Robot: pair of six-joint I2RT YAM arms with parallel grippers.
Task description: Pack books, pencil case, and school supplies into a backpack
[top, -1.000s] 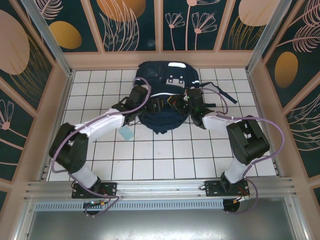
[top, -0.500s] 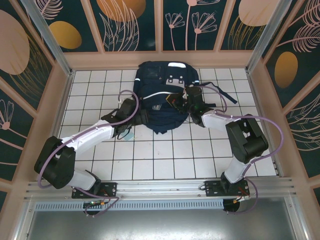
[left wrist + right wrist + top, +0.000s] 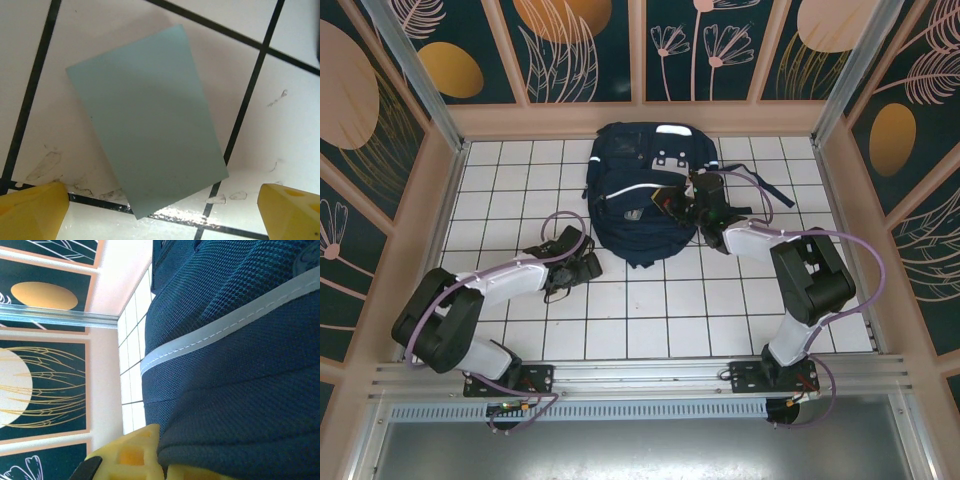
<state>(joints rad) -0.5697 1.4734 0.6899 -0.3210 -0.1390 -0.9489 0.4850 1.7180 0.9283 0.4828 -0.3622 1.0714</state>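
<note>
My left gripper hangs wide apart over the blue-green square; my right gripper pinches the backpack.

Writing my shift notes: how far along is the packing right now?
Done: unclear, since the inside of the backpack is hidden from above. In hand: the right hand seems to pinch the backpack's fabric, while the left hand, open, hangs over the square lying flat on the tiles. Left: grip that square and put it in the backpack.
</note>
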